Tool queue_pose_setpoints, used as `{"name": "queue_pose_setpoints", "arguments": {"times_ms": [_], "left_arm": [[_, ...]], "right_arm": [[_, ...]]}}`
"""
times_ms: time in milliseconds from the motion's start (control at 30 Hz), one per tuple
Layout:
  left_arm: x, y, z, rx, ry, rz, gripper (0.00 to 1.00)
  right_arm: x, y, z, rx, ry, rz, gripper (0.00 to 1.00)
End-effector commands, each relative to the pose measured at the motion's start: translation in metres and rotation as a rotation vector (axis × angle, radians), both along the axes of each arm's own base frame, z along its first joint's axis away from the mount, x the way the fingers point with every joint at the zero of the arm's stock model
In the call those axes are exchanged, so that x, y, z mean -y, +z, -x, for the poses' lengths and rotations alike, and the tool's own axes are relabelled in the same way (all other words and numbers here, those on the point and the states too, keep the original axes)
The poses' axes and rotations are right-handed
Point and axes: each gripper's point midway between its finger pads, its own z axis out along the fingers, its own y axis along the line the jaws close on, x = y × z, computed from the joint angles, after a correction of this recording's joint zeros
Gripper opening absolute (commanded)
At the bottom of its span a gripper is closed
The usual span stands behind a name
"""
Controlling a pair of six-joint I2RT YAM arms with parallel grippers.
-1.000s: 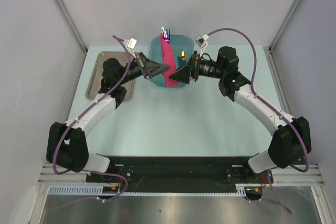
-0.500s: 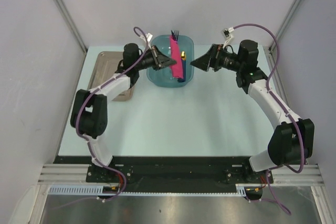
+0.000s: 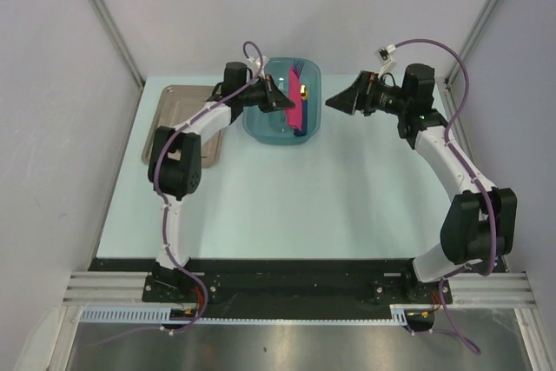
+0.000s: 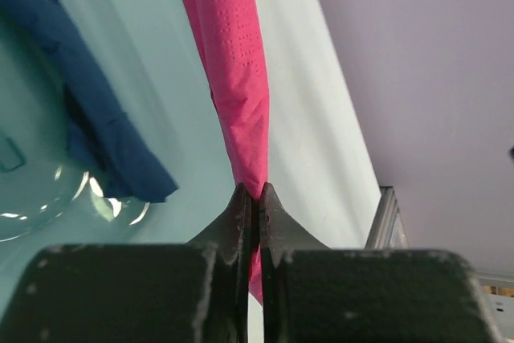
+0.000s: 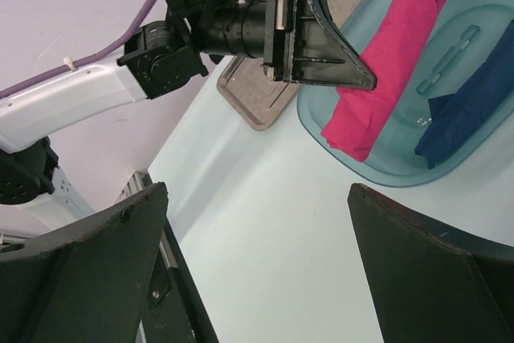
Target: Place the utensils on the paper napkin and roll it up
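Pink paper napkin roll (image 4: 237, 78) pinched by the left fingers (image 4: 239, 216) at the teal tub (image 3: 269, 129); right fingers (image 5: 96, 267) spread wide.

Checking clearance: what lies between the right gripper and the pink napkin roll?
Top view: a sliver of bare table and the teal tub's right wall lie between the right gripper and the napkin roll.

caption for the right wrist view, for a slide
Left hand pinches the rolled pink napkin over the teal bin, framed by the fingers of the open right hand.
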Motion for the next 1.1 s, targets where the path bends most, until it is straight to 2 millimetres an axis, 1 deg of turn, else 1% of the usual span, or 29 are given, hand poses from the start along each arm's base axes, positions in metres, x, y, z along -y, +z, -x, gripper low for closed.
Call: {"name": "queue_pose_setpoints", "arguments": {"times_ms": [0,100,133,233,300,367,400,500,533,567,767,1000,1067], "left_arm": [[-0.008,-0.004,-0.015,0.053,-0.007,-0.061,0.00],[-0.014,-0.016,-0.021,0.045,0.002,-0.062,0.00],[-0.015,-0.025,-0.023,0.029,0.002,-0.074,0.00],[-0.016,-0.040,-0.029,0.020,-0.011,-0.098,0.00],[-0.017,-0.044,-0.033,0.030,-0.017,-0.106,0.00],[-0.016,-0.055,-0.034,0.019,-0.022,-0.107,0.00],[-0.016,-0.056,-0.035,0.017,-0.022,-0.108,0.00],[-0.018,-0.068,-0.038,0.011,-0.017,-0.110,0.00],[-0.018,-0.068,-0.039,0.016,-0.023,-0.104,0.00],[-0.018,-0.074,-0.040,0.007,-0.024,-0.104,0.00],[-0.018,-0.074,-0.049,0.014,-0.027,-0.070,0.00],[-0.013,-0.080,-0.054,-0.003,-0.039,-0.051,0.00],[-0.013,-0.085,-0.055,-0.018,-0.033,-0.048,0.00]], "right_arm": [[0.007,0.014,-0.006,0.045,0.015,-0.005,1.00],[0.010,0.011,-0.009,0.029,0.019,-0.010,1.00],[0.011,0.011,-0.009,0.027,0.017,-0.011,1.00],[0.015,0.008,-0.010,0.015,0.011,-0.012,1.00],[0.015,0.004,-0.011,0.003,0.012,-0.012,1.00],[0.017,0.003,-0.012,-0.001,0.006,-0.012,1.00],[0.017,0.003,-0.012,-0.004,0.005,-0.014,1.00],[0.017,0.003,-0.013,-0.008,0.003,-0.016,1.00],[0.018,0.002,-0.013,-0.009,0.002,-0.016,1.00],[0.019,0.002,-0.014,-0.010,0.000,-0.016,1.00],[0.019,0.001,-0.013,-0.019,-0.004,-0.018,1.00],[0.020,-0.002,-0.015,-0.030,-0.012,-0.019,1.00],[0.019,-0.002,-0.015,-0.034,-0.011,-0.020,1.00]]}}
